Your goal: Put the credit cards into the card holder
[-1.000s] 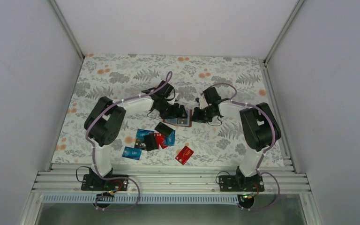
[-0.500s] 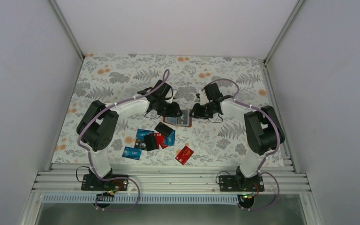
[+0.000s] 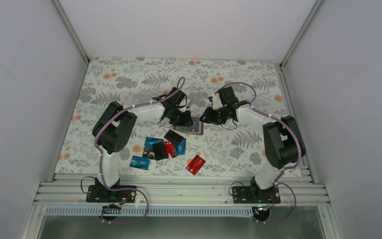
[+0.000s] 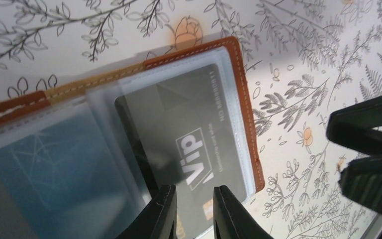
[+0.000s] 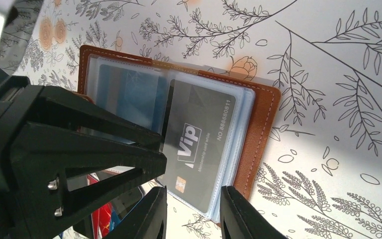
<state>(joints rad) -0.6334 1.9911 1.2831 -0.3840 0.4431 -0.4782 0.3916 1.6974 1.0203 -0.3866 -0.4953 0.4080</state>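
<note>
The card holder (image 3: 194,129) lies open on the flowered cloth, its brown leather edge (image 4: 246,99) (image 5: 261,124) framing clear sleeves. A black Vip card (image 4: 179,129) (image 5: 199,144) sits inside the top sleeve, and a blue card shows through the sleeve beside it. My left gripper (image 3: 188,119) (image 4: 195,209) hovers over the holder's left side, jaws a narrow gap apart with nothing between them. My right gripper (image 3: 205,118) (image 5: 194,211) stands open at the holder's right corner, holding nothing. Loose credit cards (image 3: 163,147) lie in a heap in front of the holder.
A single blue card (image 3: 140,162) and a single red card (image 3: 195,164) lie near the table's front edge. The two grippers almost meet over the holder. Grey walls enclose the cloth on three sides, and an aluminium rail (image 3: 179,191) runs along the front.
My left jaws have closed from wide to a narrow gap. My right jaws have opened from shut. My right gripper has shifted slightly toward the back of the holder.
</note>
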